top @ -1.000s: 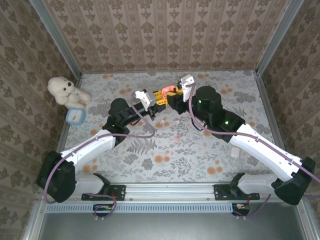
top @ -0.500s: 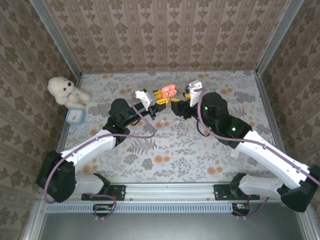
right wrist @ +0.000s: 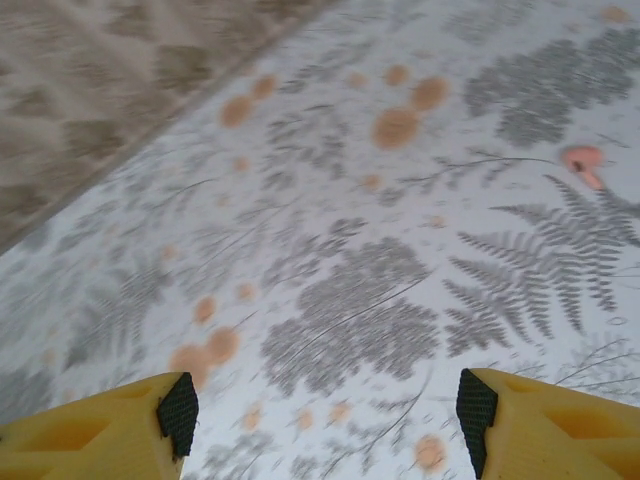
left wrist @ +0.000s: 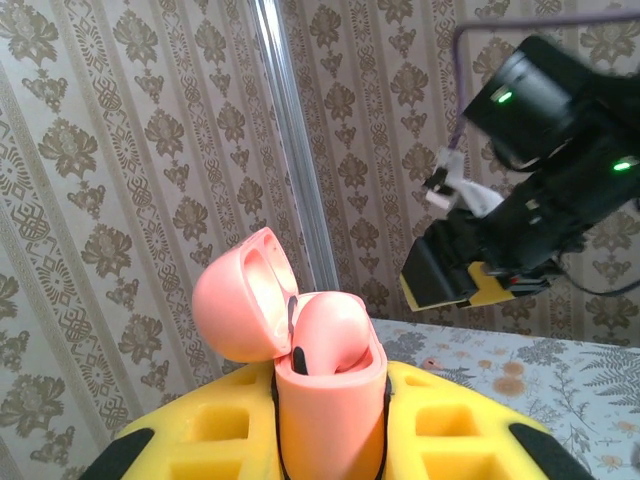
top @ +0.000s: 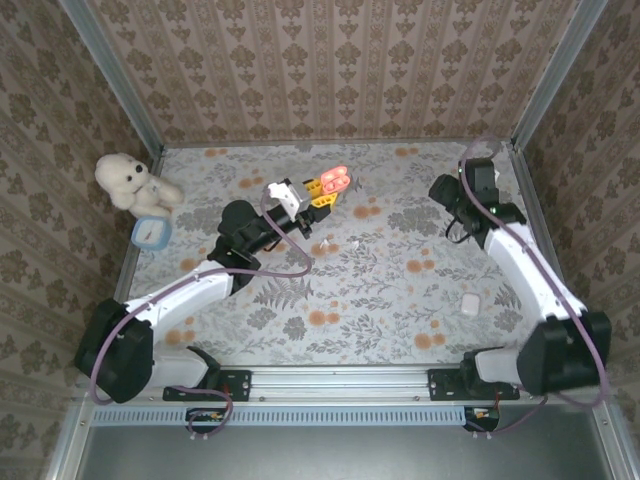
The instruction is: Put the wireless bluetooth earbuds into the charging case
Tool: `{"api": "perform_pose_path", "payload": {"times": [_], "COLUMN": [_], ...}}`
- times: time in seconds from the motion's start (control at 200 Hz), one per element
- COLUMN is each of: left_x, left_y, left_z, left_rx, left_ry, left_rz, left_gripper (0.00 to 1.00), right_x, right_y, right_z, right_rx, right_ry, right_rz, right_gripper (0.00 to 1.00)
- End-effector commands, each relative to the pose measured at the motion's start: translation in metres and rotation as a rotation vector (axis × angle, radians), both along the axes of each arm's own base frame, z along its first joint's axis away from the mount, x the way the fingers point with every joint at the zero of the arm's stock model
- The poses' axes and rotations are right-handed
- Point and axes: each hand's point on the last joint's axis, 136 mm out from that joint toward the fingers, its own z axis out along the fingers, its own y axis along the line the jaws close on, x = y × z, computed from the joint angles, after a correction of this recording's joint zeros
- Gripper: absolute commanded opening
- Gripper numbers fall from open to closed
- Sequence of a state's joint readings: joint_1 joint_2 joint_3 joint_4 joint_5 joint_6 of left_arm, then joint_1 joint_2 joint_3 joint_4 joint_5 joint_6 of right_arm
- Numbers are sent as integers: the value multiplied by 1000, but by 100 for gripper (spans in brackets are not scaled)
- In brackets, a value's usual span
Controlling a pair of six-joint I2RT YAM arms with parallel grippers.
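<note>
Though busy, fern-print table [top: 380, 300], damask walls [top: 330, 70]

**Fig. Materials and surface finishes in the two-arm work cell.**

The charging case [left wrist: 330, 400] is smooth pink plastic with a soft satin sheen, and the inside of its lid [left wrist: 240, 300] is paler and glossier. The earbud [left wrist: 338, 335] in it has the same smooth pink finish. The left gripper [left wrist: 335, 435] and right gripper [right wrist: 325, 415] have matt yellow moulded-plastic fingers with black, rubber-like pads [right wrist: 178, 410]. The arm shells [top: 190, 295] are glossy white plastic, the joint housings [top: 245, 225] matt black. The table cover [top: 380, 290] is a matt printed sheet; cloth or paper cannot be told. The walls [top: 330, 70] look like matt patterned wallpaper. The corner post [left wrist: 290, 150] is bare, shiny metal. The toy bear [top: 125, 180] is fluffy white plush.
</note>
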State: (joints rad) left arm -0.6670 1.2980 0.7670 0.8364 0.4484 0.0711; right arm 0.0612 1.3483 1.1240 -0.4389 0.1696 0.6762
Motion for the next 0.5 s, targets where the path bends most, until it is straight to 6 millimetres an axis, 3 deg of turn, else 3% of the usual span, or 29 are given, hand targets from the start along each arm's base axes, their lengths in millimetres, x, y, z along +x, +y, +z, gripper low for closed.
{"api": "perform_pose_path", "payload": {"times": [0.0,0.235,0.495], "left_x": [5,16,22], "left_y": [-1,-5,-7], "left_z": [6,-2,3], "left_rx": [-41,-62,-60], "left_ry": [-14,7,-8], "left_rz": [5,11,15], "left_gripper": [0,0,0], "right_x": [11,44,74], "right_y": [-36,-98,-132], "right_z": [-22,-77,-122], "right_rx": [71,72,54], "right_ry": [106,302,452], "right_rz": [-157,-334,-354], "right_gripper": [71,69,63]}}
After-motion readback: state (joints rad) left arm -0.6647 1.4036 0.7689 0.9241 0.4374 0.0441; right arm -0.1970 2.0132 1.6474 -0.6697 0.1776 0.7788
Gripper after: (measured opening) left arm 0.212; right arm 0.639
